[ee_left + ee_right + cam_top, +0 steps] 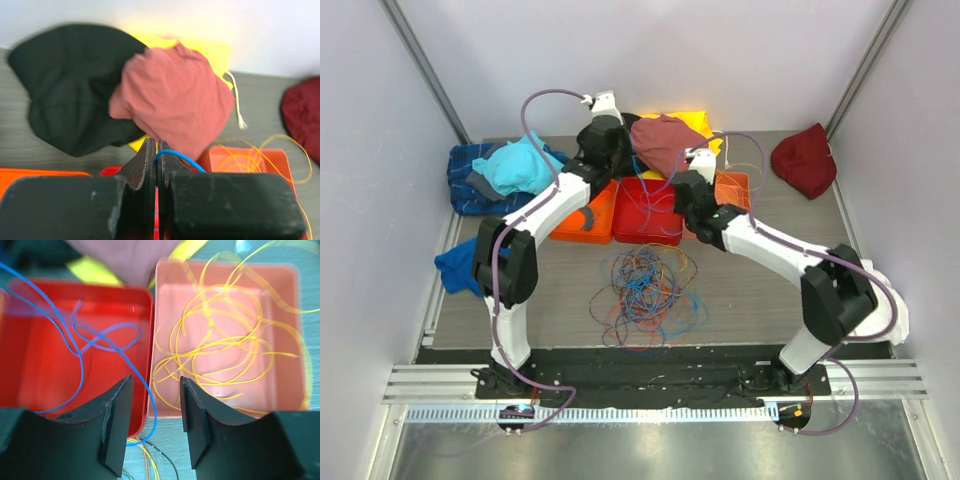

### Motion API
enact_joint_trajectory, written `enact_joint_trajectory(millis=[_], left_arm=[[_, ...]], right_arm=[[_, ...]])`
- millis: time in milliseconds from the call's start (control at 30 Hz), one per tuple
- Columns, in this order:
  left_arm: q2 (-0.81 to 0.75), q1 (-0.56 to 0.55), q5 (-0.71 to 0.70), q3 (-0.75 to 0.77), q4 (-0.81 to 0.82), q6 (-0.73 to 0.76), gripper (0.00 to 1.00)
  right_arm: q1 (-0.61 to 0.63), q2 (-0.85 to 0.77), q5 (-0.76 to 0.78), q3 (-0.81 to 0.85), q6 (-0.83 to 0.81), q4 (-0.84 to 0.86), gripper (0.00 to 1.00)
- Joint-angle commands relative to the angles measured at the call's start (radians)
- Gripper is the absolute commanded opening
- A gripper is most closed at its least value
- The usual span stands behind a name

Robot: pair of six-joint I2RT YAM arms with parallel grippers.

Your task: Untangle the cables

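Note:
A loose tangle of cables (645, 290) in orange, blue, red and yellow lies on the table between the arms. My left gripper (620, 172) is at the back over the trays. In its wrist view the left gripper (157, 150) is shut on a thin blue cable (182, 157) that arcs out to the right of the fingers. My right gripper (688, 205) is open and empty. In its wrist view it (155, 390) hovers over the rims where the red tray (30, 370) meets the light orange tray (285, 375). A blue cable (100, 337) loops in the red tray and over its rim. Yellow cables (220, 340) fill the orange tray.
Another orange tray (585, 215) stands left of the red one. Cloths surround the trays: black (70, 85), pink-red (175, 90), maroon (805, 160), teal and blue (510, 170), blue (455, 265). A yellow item (695, 122) lies behind. Walls close in on both sides.

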Motion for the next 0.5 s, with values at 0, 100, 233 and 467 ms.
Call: enact_joint_trajectory(millis=[0, 100, 233, 467], left_arm=[[-0.073, 0.030, -0.101, 0.034, -0.004, 0.056, 0.00], [-0.078, 0.030, -0.126, 0.047, -0.010, 0.072, 0.00], [-0.081, 0.030, -0.130, 0.050, -0.013, 0.082, 0.00], [-0.084, 0.028, -0.126, 0.064, -0.027, 0.088, 0.00]], right_arm=[[0.003, -0.182, 0.056, -0.002, 0.012, 0.090, 0.49], [0.003, -0.254, 0.050, -0.025, 0.020, 0.076, 0.49], [0.005, -0.320, -0.009, -0.054, 0.015, 0.076, 0.50], [0.005, -0.418, -0.066, -0.111, 0.043, 0.064, 0.50]])
